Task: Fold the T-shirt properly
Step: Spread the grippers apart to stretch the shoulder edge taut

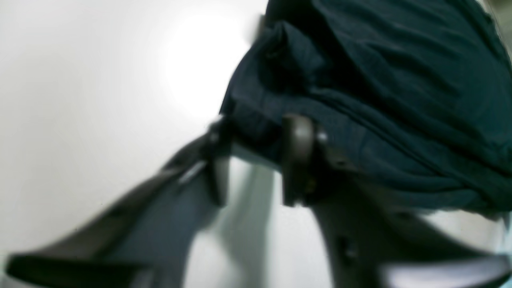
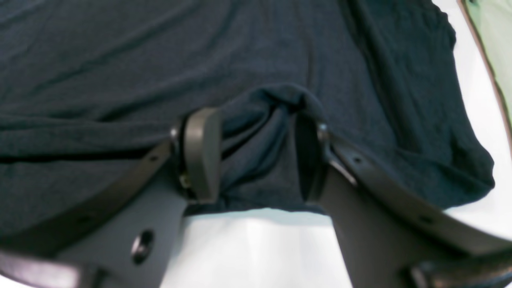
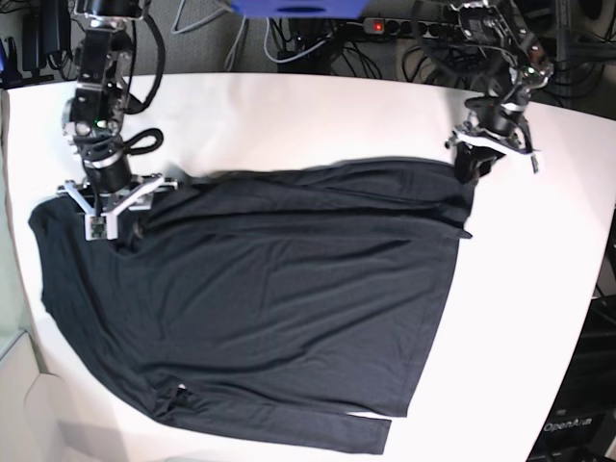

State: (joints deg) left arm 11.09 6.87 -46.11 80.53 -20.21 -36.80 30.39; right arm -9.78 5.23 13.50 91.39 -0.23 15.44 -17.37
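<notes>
T-shirt (image 3: 279, 308): lying spread across the white table (image 3: 318, 115), dark and wrinkled, covering most of the surface; the far edge is running between the two grippers.
Left arm: reaching down from the far side of the table and bending toward the T-shirt's far corner on the base view's right.
Left gripper (image 3: 476, 159): sitting at that corner of the T-shirt. In the left wrist view (image 1: 256, 160) the two fingers are standing apart, with a bunched fold of the T-shirt (image 1: 360, 100) lying against their tips. The frame is blurring, so whether the fabric is being pinched cannot be told.
Right arm: standing nearly upright over the T-shirt's far corner on the base view's left, wrist pointing down.
Right gripper (image 3: 111, 207): hovering over the T-shirt just inside that corner. In the right wrist view (image 2: 258, 156) the fingers are standing wide apart, one on either side of a raised ridge of the T-shirt (image 2: 260, 132). The ridge is lying below the open gap between the pads (image 2: 202, 154); a firm grip cannot be confirmed.
Table edge (image 2: 486, 72): showing just beyond the T-shirt's corner in the right wrist view.
</notes>
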